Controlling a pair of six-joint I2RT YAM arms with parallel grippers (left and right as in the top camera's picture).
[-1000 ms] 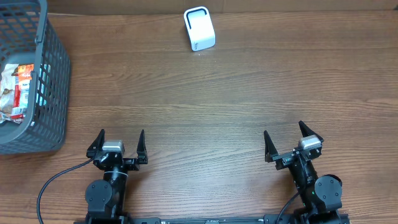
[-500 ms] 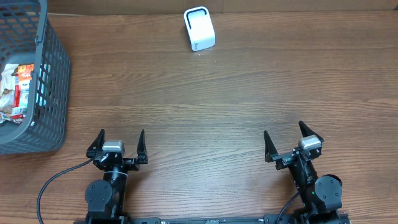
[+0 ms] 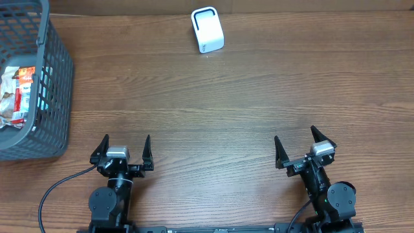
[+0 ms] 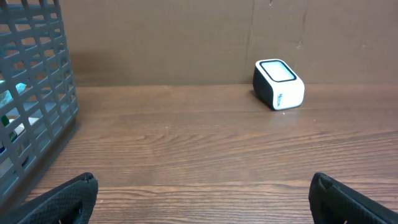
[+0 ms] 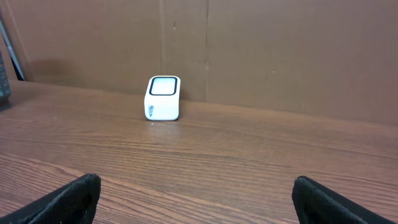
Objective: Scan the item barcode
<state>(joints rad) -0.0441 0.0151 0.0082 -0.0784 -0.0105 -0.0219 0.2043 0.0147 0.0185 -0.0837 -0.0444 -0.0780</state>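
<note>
At the far left of the brown wood-grain table (image 3: 207,110) stood the grey plastic lattice basket (image 3: 59,77). The crumpled red-and-white snack packets (image 3: 18,90) lay low inside it, behind its tall wall. These were the likely things to scan, and no barcode could be made out on them from any view. A reach into the basket looked risky. A finger could have caught the lattice or the rim and dragged or tipped the basket, and a grab among loose, overlapping wrappers could have lifted two at once or pinched only a slippery fold that would slide out.

The left gripper (image 3: 127,139) sat near the table's front edge, close beside the basket, its black fingers spread wide and empty. It was the nearer arm, so the pick would probably have fallen to it.

The small white box-shaped scanner with the dark-rimmed window (image 3: 207,30) stood at the back of the table, slightly left of centre and slightly turned. A packet shown with its code facing away, creased, or off the window's line would likely not have read. A careless approach could have knocked the light scanner askew.

The right gripper (image 3: 295,134) waited at the front right, jaws likewise wide and holding nothing, and was far from the basket.
</note>
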